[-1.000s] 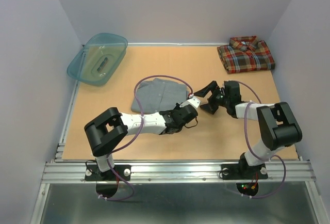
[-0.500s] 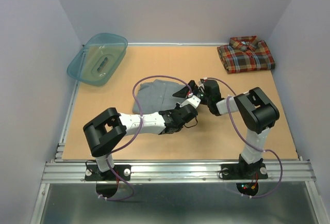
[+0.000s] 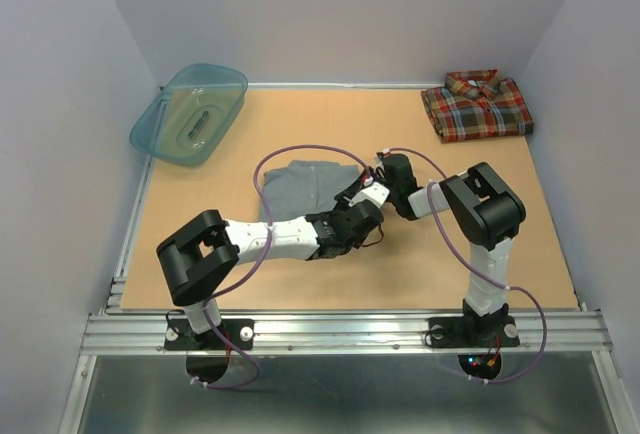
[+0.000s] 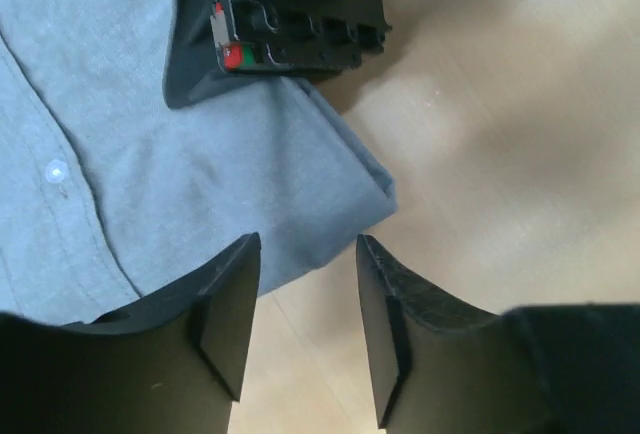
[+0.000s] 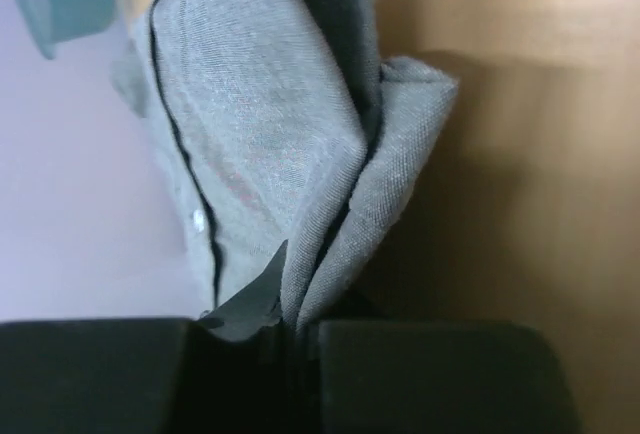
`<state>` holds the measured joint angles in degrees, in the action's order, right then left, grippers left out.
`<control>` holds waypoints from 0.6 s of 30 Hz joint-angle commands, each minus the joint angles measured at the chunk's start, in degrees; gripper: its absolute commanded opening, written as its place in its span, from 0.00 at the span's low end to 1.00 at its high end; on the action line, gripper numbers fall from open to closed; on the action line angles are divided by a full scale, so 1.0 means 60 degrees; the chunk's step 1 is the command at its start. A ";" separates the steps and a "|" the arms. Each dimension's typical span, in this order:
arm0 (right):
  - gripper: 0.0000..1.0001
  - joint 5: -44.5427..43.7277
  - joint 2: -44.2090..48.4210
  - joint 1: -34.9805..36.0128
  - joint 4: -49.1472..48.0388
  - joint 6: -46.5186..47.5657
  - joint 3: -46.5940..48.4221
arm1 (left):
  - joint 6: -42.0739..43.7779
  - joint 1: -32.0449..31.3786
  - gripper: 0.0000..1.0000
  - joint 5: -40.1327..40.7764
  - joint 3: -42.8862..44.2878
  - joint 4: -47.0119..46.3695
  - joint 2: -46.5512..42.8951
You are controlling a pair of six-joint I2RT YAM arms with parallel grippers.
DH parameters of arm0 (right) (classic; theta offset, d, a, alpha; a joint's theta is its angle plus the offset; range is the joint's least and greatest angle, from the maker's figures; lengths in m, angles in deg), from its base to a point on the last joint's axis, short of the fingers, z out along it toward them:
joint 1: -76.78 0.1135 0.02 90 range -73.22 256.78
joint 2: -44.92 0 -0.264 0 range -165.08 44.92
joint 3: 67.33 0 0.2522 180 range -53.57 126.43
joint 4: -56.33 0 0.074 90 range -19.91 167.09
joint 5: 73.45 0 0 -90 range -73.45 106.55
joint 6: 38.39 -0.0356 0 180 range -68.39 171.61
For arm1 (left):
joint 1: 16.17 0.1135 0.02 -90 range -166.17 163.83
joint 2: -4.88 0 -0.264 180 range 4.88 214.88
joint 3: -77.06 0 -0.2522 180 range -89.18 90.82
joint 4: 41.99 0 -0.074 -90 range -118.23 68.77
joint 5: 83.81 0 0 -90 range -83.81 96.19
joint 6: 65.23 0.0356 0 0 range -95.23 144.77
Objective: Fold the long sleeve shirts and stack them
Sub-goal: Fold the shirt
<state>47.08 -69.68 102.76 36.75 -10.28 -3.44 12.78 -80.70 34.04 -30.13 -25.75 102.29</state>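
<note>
The grey long sleeve shirt (image 3: 300, 186) lies folded in the middle of the table. In the right wrist view my right gripper (image 5: 300, 326) is shut on a bunched fold of this grey shirt (image 5: 270, 124) at its right edge. My left gripper (image 4: 305, 246) stands open just off the shirt's near right corner (image 4: 150, 154), with the shirt's edge showing between its fingertips. In the top view the left gripper (image 3: 362, 200) and the right gripper (image 3: 377, 180) sit close together at that corner. The plaid shirt (image 3: 476, 106) lies folded at the back right.
A teal basin (image 3: 190, 114) leans against the wall at the back left. Purple cables (image 3: 300, 152) arc over the grey shirt. Walls close in the table on three sides.
My right gripper moved left to the grey shirt's right edge and shut on the cloth. My left gripper opened and let go of the shirt.
</note>
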 commanded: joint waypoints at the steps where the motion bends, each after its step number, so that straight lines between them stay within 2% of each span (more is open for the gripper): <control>1: 0.01 0.0112 -0.0001 0.0094 0.0371 0.1041 0.0200 | -0.0112 -0.0041 0.66 0.0440 0.0354 -0.0179 -0.0721; 3: 0.01 0.0346 0.0058 0.0065 0.0444 0.1466 0.0171 | -0.0097 -0.0026 0.76 0.0469 0.0369 -0.0135 -0.0940; 8: 0.01 0.0567 0.0628 -0.0183 0.1904 0.3087 0.0083 | -0.0360 0.0427 0.88 0.0529 0.0164 -0.0003 -0.1993; 13: 0.01 0.0904 0.1712 -0.0886 0.3575 0.4847 0.0213 | -0.0521 0.2006 0.95 -0.0378 -0.0655 -0.0120 -0.3927; 14: 0.01 0.0861 0.1873 -0.1003 0.4624 0.5619 0.0403 | -0.0521 0.2677 0.95 -0.0496 -0.0976 -0.0164 -0.4481; 18: 0.01 0.0014 0.2430 -0.1340 0.7982 0.8171 0.1983 | -0.0317 0.4278 0.95 -0.0513 -0.1738 -0.0340 -0.5408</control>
<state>51.05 -59.23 96.38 64.26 20.06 -0.77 10.84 -61.34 31.48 -36.38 -26.65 73.70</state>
